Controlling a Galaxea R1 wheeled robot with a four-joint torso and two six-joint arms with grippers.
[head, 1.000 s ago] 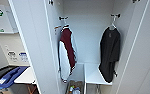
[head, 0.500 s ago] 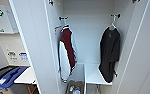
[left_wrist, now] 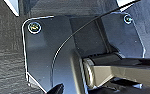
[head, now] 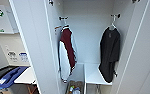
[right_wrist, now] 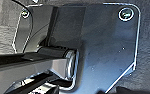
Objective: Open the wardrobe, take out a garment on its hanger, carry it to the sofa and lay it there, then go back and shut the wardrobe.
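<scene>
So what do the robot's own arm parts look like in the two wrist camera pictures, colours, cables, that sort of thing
In both wrist views the hardware is dark and glossy. Each shows a wide dark plate with rounded, pale-edged corners and round fittings ringed in light metal. Beside each plate runs a jointed bar with a grey-silver cylindrical joint. A thin black cable curves across the left plate. The jaws cannot be made out.

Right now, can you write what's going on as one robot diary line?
wardrobe: doors open | black garment: hanging inside on white hanger, right side | dark red garment: hanging, left side | stage: garment not yet taken
</scene>
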